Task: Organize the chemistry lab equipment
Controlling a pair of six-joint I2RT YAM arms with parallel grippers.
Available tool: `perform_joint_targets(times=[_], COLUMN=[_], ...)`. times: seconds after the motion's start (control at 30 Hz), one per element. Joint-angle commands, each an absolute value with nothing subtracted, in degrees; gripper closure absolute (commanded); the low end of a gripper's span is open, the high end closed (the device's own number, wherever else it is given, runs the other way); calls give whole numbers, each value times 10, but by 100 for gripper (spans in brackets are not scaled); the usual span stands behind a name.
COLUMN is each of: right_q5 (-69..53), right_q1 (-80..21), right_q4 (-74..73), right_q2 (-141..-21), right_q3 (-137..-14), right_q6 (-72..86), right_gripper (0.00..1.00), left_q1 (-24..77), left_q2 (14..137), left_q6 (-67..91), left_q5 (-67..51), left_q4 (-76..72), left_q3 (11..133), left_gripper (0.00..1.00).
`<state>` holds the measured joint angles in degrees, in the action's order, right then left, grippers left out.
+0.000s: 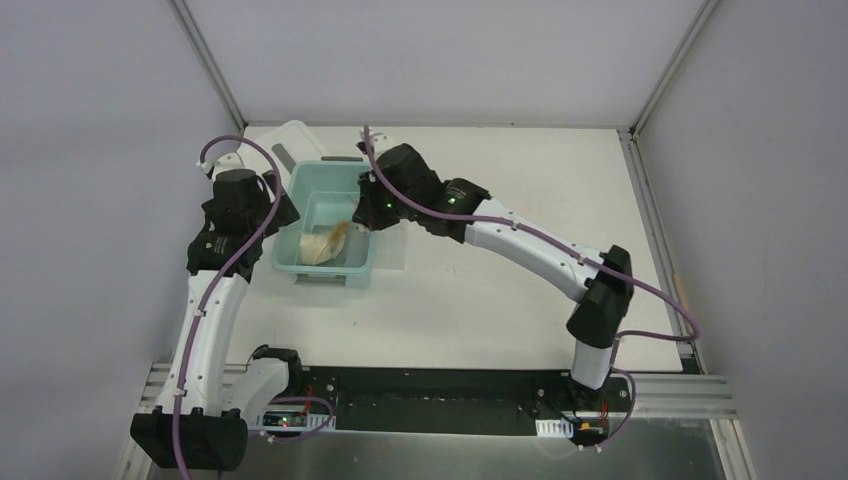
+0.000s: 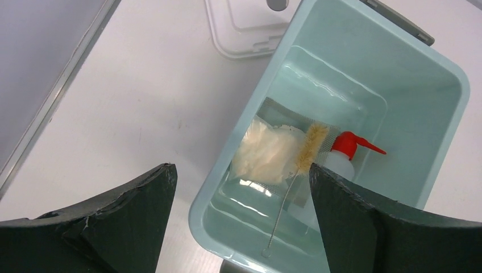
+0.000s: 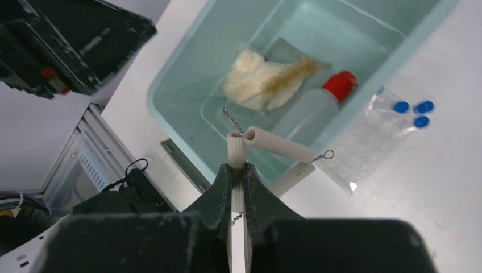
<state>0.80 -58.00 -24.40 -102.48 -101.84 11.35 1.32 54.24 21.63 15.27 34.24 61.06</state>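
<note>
My right gripper [image 3: 237,170] is shut on one pale tube of a clay triangle [image 3: 281,146], whose tubes are joined by wire, and holds it above the near wall of the teal bin [image 3: 170,74]. Inside the bin lie the white squeeze bottle with red spout [image 2: 341,157], a wire-handled brush [image 2: 311,145] and a cream wad [image 2: 266,152]. A clear plastic bag [image 3: 369,139] with blue-capped tubes [image 3: 401,106] lies on the table just outside the bin. My left gripper [image 2: 240,170] is open and holds nothing, its fingers straddling the bin's corner. In the top view both grippers, left [image 1: 272,212] and right [image 1: 358,215], flank the bin.
The bin's white lid [image 2: 244,28] lies on the table beyond the bin, near the back left. A metal frame rail [image 1: 205,60] runs along the table's left edge. The left arm's dark wrist [image 3: 57,45] sits close to the bin's other side.
</note>
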Motion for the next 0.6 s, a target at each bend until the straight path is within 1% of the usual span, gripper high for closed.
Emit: perform_joint_targets(times=[0.0,0.1,0.33,0.37,0.4,0.43,0.47,0.53,0.57], right_q5=[-19,-21,-33,-32,-33,-33,-34,-35,-34], right_q1=[-603,-614,-617,-616,-616,-616,-616,-616,-617], right_q4=[-271,-299,-320,-330,-338,-345,-349,-350,-349], right_q2=[-1087,-1133,-1188,-1196,-1203,-1207,-1210,-1206,-1203], right_q3=[-1120,-1177,-1230,-1240,-1248,-1255,-1259,-1258,-1255], right_q6=[94,88,103,105,106,106,105,103,101], right_gripper=[100,100,100,96,88,77,69,58,54], left_q1=[7,7,6,6,6,6,6,6,6], left_q2=[518,506,480,478,476,476,476,475,474], left_q6=[218,208,196,196,197,197,197,198,199], left_q5=[169,181,201,203,204,204,202,199,199], left_q4=[316,316,316,316,316,316,316,316,316], left_q3=[599,597,590,588,587,585,585,582,581], left_gripper=[11,11,10,10,10,10,10,10,10])
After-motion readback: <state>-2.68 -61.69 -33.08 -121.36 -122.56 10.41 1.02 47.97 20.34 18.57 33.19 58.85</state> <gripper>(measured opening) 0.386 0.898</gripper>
